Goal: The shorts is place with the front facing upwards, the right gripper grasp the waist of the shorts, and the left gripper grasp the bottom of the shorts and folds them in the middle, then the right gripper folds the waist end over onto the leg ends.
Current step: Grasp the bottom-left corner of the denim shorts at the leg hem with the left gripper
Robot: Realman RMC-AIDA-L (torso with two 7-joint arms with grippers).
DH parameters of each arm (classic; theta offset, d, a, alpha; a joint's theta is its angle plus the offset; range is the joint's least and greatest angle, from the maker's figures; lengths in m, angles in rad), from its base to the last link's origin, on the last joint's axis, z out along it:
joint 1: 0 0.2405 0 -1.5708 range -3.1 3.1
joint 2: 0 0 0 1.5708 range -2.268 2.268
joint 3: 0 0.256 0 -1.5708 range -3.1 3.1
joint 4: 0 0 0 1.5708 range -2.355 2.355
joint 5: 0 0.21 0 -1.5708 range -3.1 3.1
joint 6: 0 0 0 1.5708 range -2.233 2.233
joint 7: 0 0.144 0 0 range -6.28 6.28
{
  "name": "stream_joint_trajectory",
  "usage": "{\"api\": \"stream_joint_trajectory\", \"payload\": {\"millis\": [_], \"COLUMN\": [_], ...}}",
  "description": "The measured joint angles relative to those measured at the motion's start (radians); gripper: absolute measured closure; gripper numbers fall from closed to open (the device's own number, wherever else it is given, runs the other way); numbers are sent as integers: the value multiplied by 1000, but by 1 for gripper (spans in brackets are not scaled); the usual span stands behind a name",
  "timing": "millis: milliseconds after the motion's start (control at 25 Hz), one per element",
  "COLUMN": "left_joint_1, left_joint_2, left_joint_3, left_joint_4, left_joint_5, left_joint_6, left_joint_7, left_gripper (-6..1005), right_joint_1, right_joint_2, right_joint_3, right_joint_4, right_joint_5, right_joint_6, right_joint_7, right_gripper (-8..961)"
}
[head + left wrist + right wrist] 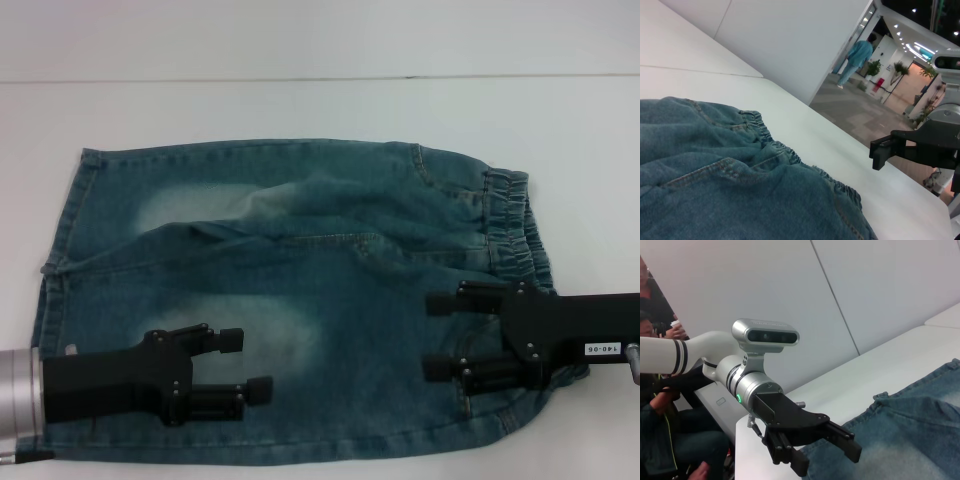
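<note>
Head view: denim shorts [300, 300] lie flat on the white desk [300, 105], waistband [515, 225] toward the robot's right, leg hems [60, 260] toward its left. Left gripper [252, 365] hovers over the near leg part, fingers [228, 340] spread apart, holding nothing. Right gripper [435, 335] sits over the near waist part, fingers [445, 303] likewise released, fabric below them, contact unclear. Some wrinkles run across the middle of the shorts. Left wrist view: elastic waistband [765, 137] close up on the desk [840, 145], right gripper's black fingers [882, 150] apart from the cloth edge; behind, a white wall, a lit hallway, a person in a teal top [856, 57], potted plants [874, 67]. Right wrist view: left gripper [827, 452] above the leg end of the shorts [910, 440], people [660, 390] seated beyond the desk edge
</note>
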Motion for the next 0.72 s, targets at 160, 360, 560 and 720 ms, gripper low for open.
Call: {"api": "stream_joint_trajectory", "payload": {"millis": [160, 360, 560, 720], "left_joint_1": [-1, -1, 17, 77], "left_joint_2": [-1, 0, 1, 5], "left_joint_3": [0, -3, -61, -225], "left_joint_4": [0, 4, 48, 152], "left_joint_5": [1, 1, 1, 8], "left_joint_6": [-1, -1, 39, 156], "left_joint_7": [0, 0, 8, -2], "left_gripper": [65, 66, 66, 67], "right_joint_1": [0, 0, -2, -6], "right_joint_2": [0, 0, 0, 0], "right_joint_3": [-3, -29, -32, -32], "right_joint_4": [6, 10, 11, 11], "right_joint_5": [0, -4, -2, -1], "right_joint_6": [1, 11, 15, 16], "right_joint_7": [0, 0, 0, 2], "right_gripper": [9, 9, 8, 8]}}
